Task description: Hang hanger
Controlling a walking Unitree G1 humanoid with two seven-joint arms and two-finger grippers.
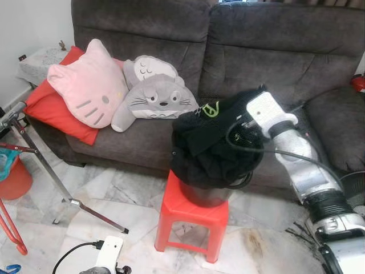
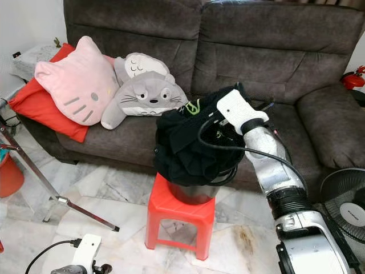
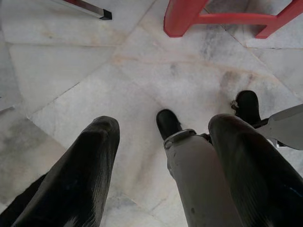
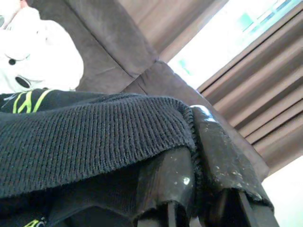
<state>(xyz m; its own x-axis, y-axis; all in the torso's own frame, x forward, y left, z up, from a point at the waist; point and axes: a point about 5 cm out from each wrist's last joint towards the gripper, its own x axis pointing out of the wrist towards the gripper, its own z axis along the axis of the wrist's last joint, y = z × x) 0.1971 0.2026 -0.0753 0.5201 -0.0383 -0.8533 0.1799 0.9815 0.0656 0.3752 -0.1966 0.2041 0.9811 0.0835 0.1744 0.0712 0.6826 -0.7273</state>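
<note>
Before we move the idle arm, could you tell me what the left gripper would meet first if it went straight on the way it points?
Probably the marble floor: the left gripper, fingers apart, points down at bare tile, short of the red stool.

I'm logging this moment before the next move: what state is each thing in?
Black garment: heaped over the bucket, ribbed edge pinched.
Bucket: upright on the red stool.
Right gripper: fingers shut on the garment's edge.
Left gripper: fingers open, hanging over the floor.
Pink cushion: propped against the sofa.
</note>
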